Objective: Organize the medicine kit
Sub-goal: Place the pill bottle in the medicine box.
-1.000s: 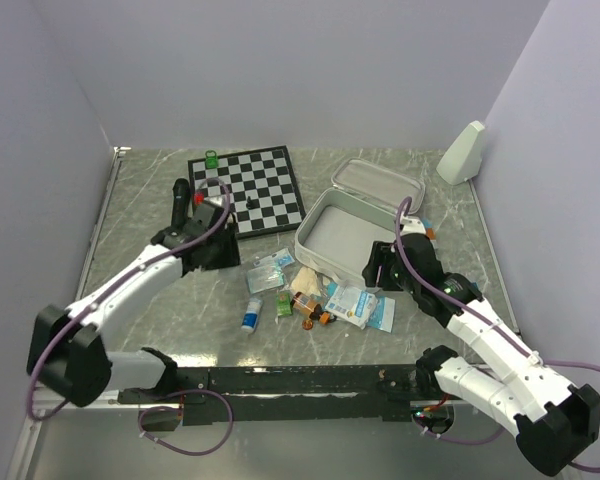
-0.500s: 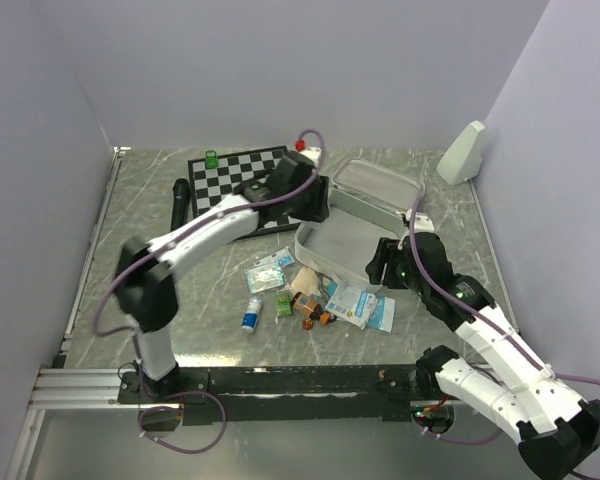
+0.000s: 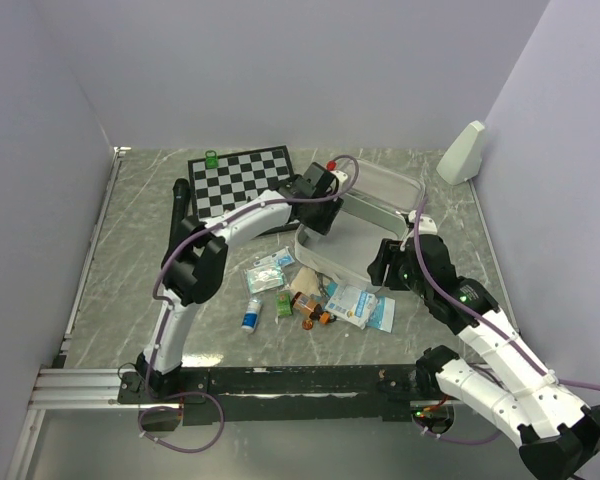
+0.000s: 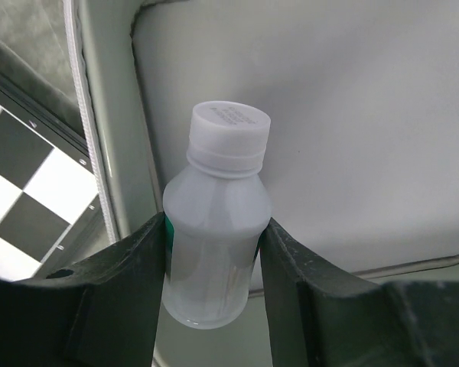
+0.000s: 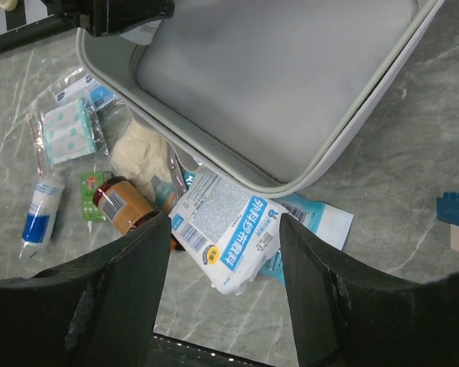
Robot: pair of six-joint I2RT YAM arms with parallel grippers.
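Observation:
The medicine kit (image 3: 325, 262) lies open at mid table, its lid (image 3: 385, 185) folded back. My left gripper (image 3: 320, 218) hangs over the tray's far left corner, shut on a tilted white bottle (image 4: 226, 168) with a white cap; the grey tray floor (image 4: 344, 115) lies beneath. My right gripper (image 3: 378, 268) hovers at the tray's near edge, open. Below it, framed between its fingers, lies a white packet with blue print (image 5: 229, 241) on a teal packet.
A chessboard (image 3: 245, 185) sits left of the kit, a green piece (image 3: 211, 158) at its far corner. Loose items lie before the tray: amber bottle (image 5: 122, 206), blue tube (image 5: 42, 210), plaster packets (image 5: 69, 126), beige wad (image 5: 145, 153). Blue brick (image 5: 455, 208) at right.
My left arm has swung from the near edge of the chessboard across it to the kit's far left corner. The right gripper has hardly moved.

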